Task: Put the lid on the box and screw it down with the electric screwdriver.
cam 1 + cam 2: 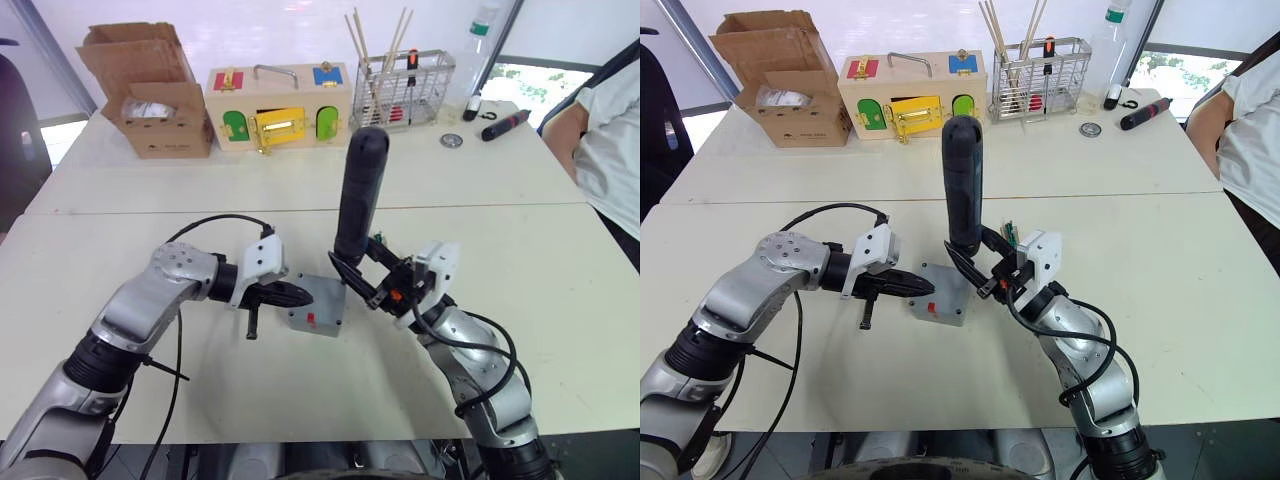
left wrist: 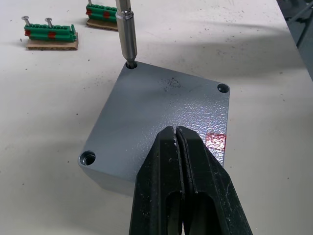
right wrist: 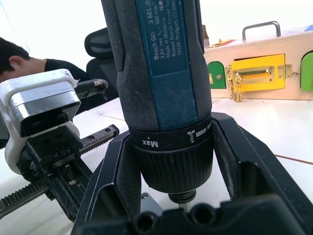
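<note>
The lid (image 2: 161, 117) sits on the box (image 1: 318, 306) mid-desk (image 1: 540, 260), with the left gripper (image 2: 177, 142) resting on it, fingers pressed together. The right gripper (image 3: 171, 161) pinches the electric screwdriver (image 1: 358, 195) upright, its bit seemingly seated in a corner hole.

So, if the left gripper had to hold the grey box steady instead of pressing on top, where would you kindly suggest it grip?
Across two opposite side walls of the box, coming from the robot's left. The walls are flat, upright and bare there, while the screwdriver bit occupies the far corner hole of the lid, so a low side grip probably stays clear of it.
</note>
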{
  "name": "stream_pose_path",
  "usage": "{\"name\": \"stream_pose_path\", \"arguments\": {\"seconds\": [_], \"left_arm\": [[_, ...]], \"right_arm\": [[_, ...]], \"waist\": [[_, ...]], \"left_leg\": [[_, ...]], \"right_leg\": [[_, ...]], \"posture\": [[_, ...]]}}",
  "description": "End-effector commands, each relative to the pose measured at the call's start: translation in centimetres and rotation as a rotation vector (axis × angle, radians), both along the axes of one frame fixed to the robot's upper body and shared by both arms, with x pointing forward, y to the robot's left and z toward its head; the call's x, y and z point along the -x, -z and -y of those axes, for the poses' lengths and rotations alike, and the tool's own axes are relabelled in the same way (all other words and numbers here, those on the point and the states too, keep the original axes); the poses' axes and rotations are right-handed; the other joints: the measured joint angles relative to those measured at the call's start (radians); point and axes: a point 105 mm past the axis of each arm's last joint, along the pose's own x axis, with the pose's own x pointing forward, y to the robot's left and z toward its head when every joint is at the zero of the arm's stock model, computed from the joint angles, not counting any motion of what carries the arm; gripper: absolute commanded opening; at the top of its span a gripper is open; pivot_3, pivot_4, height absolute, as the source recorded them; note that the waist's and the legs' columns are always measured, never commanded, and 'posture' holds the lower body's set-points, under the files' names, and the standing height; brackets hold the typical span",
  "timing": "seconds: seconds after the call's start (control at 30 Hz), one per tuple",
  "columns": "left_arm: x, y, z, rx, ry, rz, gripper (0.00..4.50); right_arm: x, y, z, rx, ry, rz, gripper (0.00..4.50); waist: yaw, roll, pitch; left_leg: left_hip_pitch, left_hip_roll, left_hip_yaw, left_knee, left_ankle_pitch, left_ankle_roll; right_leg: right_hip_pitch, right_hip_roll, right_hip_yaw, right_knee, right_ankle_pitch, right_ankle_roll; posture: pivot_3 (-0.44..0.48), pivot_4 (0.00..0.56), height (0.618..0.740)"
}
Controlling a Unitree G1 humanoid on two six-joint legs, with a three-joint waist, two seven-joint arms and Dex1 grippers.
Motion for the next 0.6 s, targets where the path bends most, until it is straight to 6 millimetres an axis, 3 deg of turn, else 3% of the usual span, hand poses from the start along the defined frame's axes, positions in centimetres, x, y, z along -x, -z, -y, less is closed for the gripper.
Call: {"name": "stream_pose_path", "arguments": {"seconds": [0.03, 0.6], "left_arm": [[-0.1, 0.8, -0.5, -0.029, -0.027, -0.022, 0.00], [-0.1, 0.9, -0.6, -0.029, -0.030, -0.020, 0.00]], "right_arm": [[0.6, 3.7, -0.9, 0.063, -0.052, -0.146, 1.76], [1.7, 5.7, -1.2, 0.149, -0.116, -0.187, 1.76]], "waist": [[0.000, 0.000, 0.000], [0.000, 0.000, -0.004]], "left_leg": [[0.000, 0.000, 0.000, 0.000, 0.000, 0.000], [0.003, 0.000, -0.001, -0.001, 0.000, 0.001]], "right_leg": [[0.000, 0.000, 0.000, 0.000, 0.000, 0.000], [0.005, 0.000, -0.001, -0.004, 0.000, 0.000]], "posture": [[0.000, 0.150, 0.740], [0.000, 0.150, 0.740]]}}
